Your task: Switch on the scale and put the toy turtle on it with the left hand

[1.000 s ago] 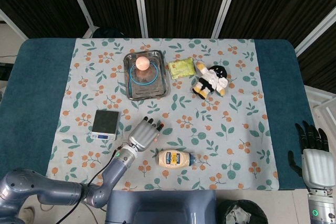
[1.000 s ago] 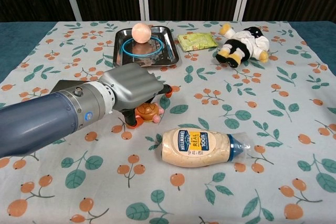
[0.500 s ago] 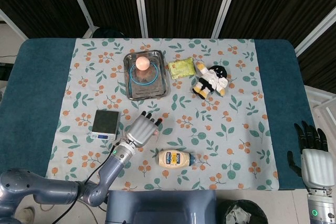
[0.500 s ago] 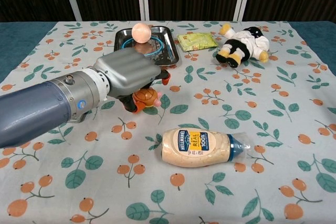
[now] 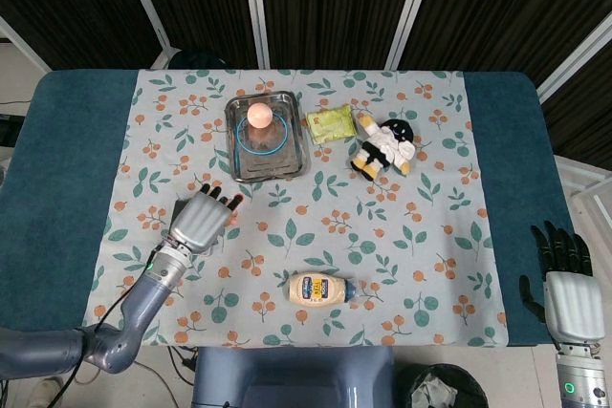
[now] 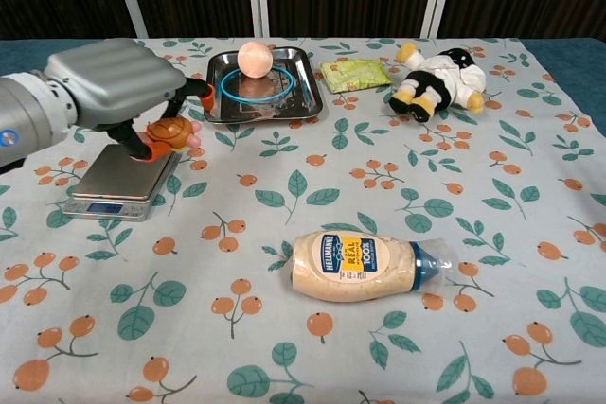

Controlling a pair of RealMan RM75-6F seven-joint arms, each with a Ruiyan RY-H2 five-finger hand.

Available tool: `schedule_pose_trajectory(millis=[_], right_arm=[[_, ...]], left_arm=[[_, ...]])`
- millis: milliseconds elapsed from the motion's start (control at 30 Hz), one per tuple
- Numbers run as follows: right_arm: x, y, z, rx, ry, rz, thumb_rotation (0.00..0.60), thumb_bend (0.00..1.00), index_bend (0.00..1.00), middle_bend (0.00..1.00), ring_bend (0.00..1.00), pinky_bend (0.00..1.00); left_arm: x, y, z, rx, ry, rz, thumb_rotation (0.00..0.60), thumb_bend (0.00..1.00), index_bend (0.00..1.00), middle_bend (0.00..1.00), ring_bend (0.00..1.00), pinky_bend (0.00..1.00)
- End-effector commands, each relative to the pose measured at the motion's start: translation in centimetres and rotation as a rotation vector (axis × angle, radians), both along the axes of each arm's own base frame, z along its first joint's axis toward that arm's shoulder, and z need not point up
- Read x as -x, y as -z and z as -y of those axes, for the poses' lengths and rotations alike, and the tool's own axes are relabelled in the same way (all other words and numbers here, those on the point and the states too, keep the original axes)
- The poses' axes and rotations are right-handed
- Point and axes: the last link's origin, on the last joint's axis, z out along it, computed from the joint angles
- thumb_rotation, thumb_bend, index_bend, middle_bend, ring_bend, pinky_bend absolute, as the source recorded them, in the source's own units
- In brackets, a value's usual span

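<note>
We note the left hand (image 6: 109, 82), gripping the small orange toy turtle (image 6: 170, 130), has carried it from mid-counter to above the grey digital scale (image 6: 118, 180). Placement remains; the right hand (image 5: 566, 295) idles, fingers apart and holding nothing.

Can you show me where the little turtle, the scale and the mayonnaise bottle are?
toy turtle (image 6: 170, 130), chest view, on its brown shell.
scale (image 6: 121, 175), chest view, on its bare platform.
mayonnaise bottle (image 6: 352, 265), chest view, on its label.

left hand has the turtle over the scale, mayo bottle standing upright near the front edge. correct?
One thing is off: the mayo bottle is lying on its side, not upright; the chest view shows it plainly. The rest holds: the left hand holds the turtle over the scale, and the bottle is near the front edge.
</note>
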Motion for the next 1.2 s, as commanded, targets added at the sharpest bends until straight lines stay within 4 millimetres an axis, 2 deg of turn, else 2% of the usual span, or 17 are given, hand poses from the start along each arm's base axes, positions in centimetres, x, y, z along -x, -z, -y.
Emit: schedule_pose_trajectory(millis=[33,200,567,700,900,1033,1200], right_arm=[[0.0,0.0,0.0,0.000,0.000,-0.001,0.600,0.53,0.00,0.00,0.01,0.00],[0.0,0.2,0.1,-0.007,0.004,-0.005,0.600,0.53,0.00,0.00,0.01,0.00],[0.0,0.2,0.1,-0.007,0.003,-0.005,0.600,0.53,0.00,0.00,0.01,0.00],[0.0,0.1,0.1,-0.003,0.002,-0.005,0.600,0.53,0.00,0.00,0.01,0.00],[0.1,0.1,0.1,-0.005,0.006,-0.003,0.600,0.53,0.00,0.00,0.01,0.00],[0.1,0.1,0.1,-0.002,0.005,-0.001,0.600,0.53,0.00,0.00,0.01,0.00],[0.1,0.0,0.1,0.001,0.004,0.000,0.600,0.53,0.00,0.00,0.01,0.00]], left_arm=[[2.3,-1.2,0.1,-0.009,-0.031,-0.004,0.600,0.39,0.25,0.55,0.30,0.34],[4.2,-1.7,-0.1,-0.005,-0.060,-0.009,0.600,0.39,0.25,0.54,0.30,0.34],[6.3,-1.1,-0.3,0.011,-0.095,-0.016,0.600,0.39,0.25,0.52,0.29,0.32],[6.3,-0.7,-0.6,0.014,-0.101,-0.007,0.600,0.35,0.23,0.48,0.27,0.32],[6.1,-0.3,-0.8,0.035,-0.109,-0.004,0.600,0.21,0.19,0.35,0.19,0.28],[6.1,-0.4,-0.8,0.040,-0.109,-0.018,0.600,0.16,0.17,0.28,0.14,0.23],[5.4,-1.4,-0.7,0.026,-0.105,-0.006,0.600,0.16,0.15,0.24,0.11,0.18]])
